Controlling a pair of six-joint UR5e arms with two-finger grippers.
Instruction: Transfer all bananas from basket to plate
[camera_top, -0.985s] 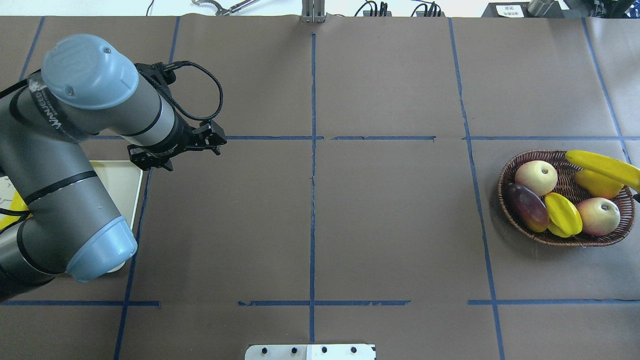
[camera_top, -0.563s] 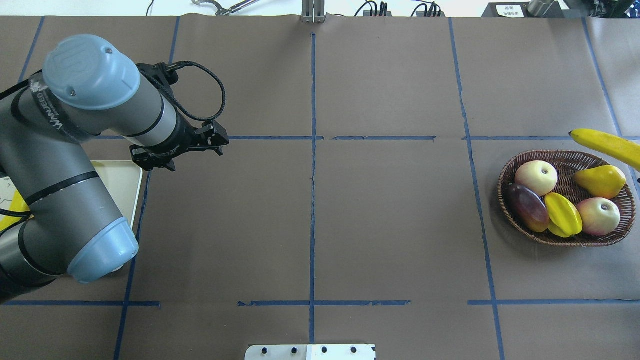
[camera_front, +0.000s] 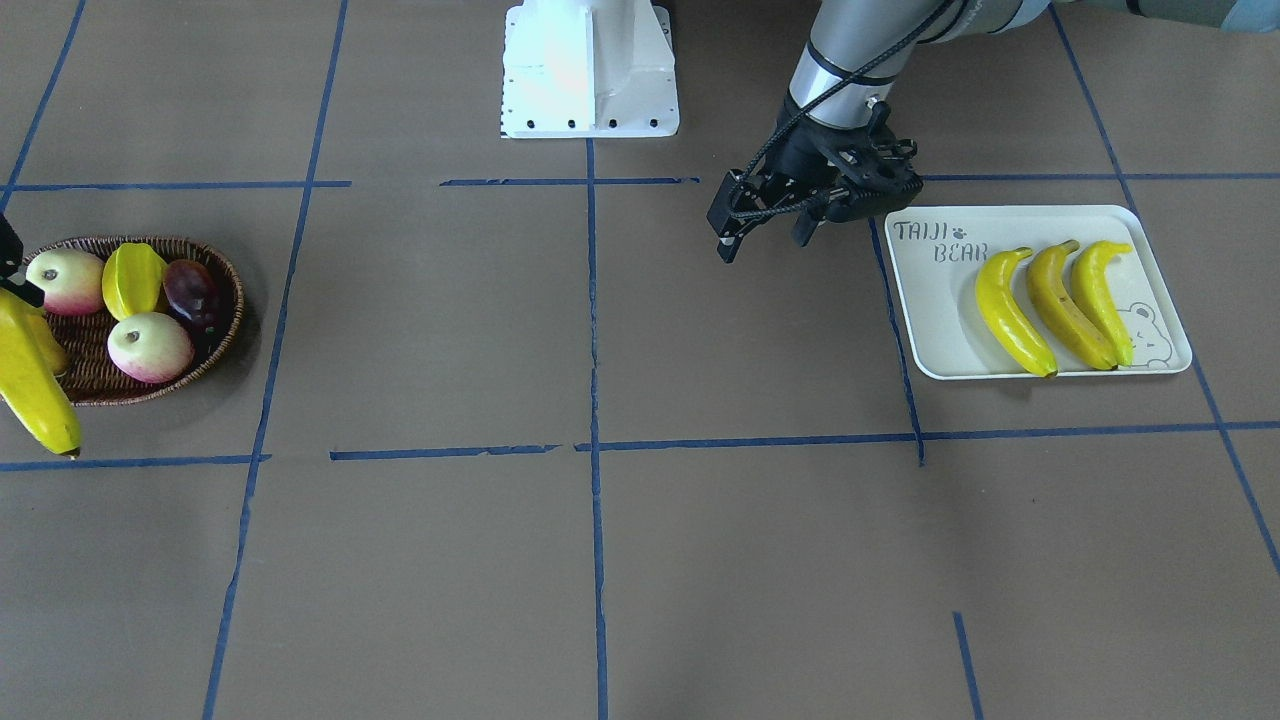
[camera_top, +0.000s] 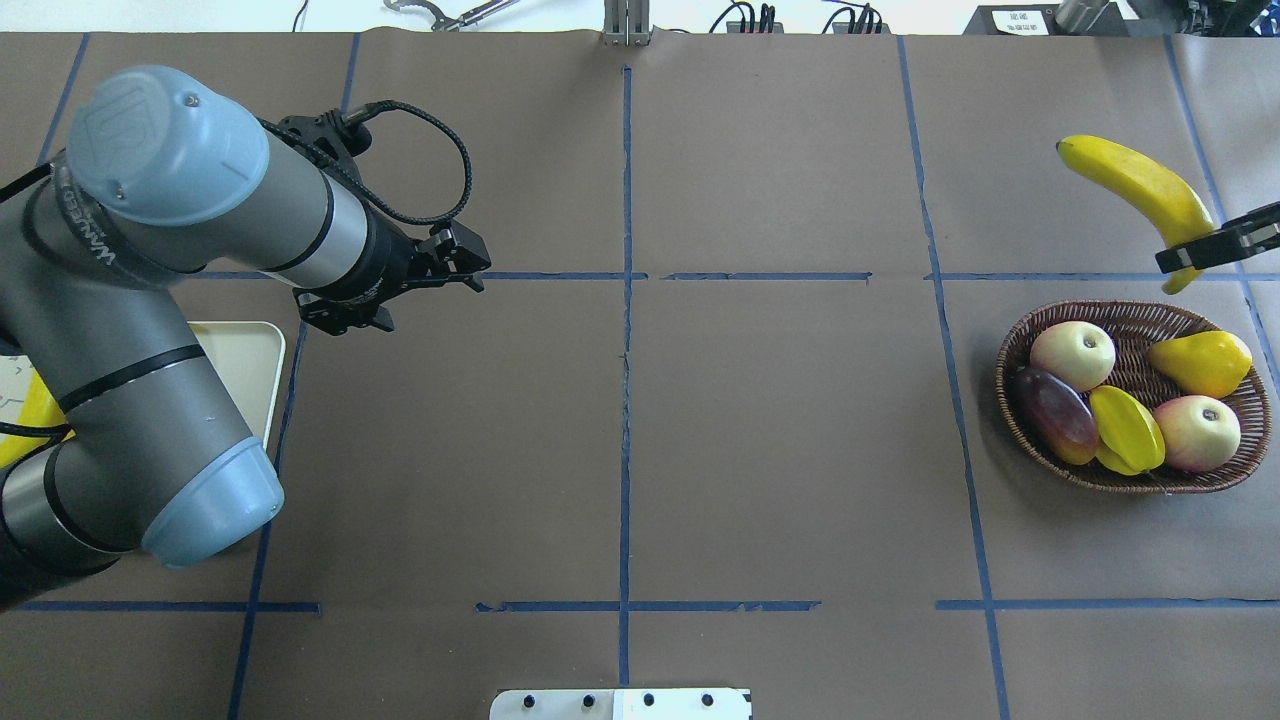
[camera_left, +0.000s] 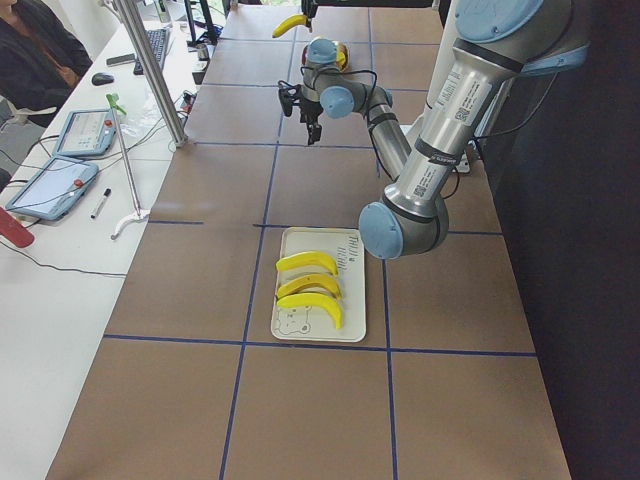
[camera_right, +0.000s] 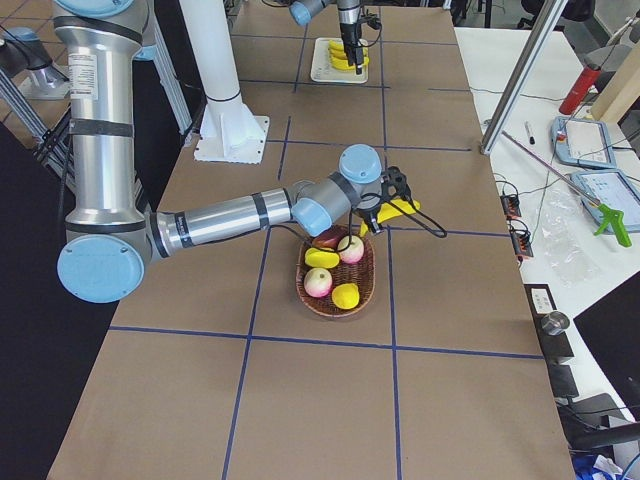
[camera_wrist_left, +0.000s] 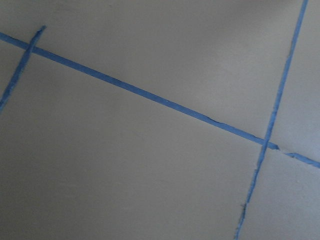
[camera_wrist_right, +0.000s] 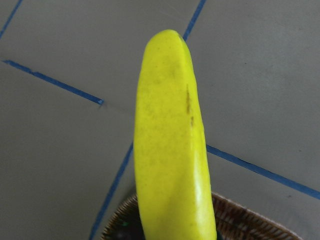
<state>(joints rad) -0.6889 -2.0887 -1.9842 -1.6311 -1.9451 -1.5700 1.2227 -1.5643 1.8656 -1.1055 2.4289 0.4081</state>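
Observation:
My right gripper (camera_top: 1214, 246) is shut on a yellow banana (camera_top: 1135, 185) near its stem end and holds it in the air just beyond the brown wicker basket (camera_top: 1003, 385). The banana fills the right wrist view (camera_wrist_right: 170, 150) and hangs at the front view's left edge (camera_front: 25, 380). Three bananas (camera_front: 1062, 305) lie side by side on the white "TAIJI BEAR" plate (camera_front: 930, 300). My left gripper (camera_front: 762, 245) is open and empty, high over the table beside the plate's inner edge. No banana shows inside the basket (camera_front: 215, 340).
The basket holds two apples (camera_top: 1072, 355), a yellow starfruit (camera_top: 1125, 428), a dark purple fruit (camera_top: 1057, 412) and a stubby yellow fruit (camera_top: 1200, 362). The robot's white base (camera_front: 590, 70) stands at the near table edge. Blue tape lines cross the brown table.
My right gripper has lifted the banana out of the basket and carried it up and away from the robot. My left arm has swung slightly toward the table's middle.

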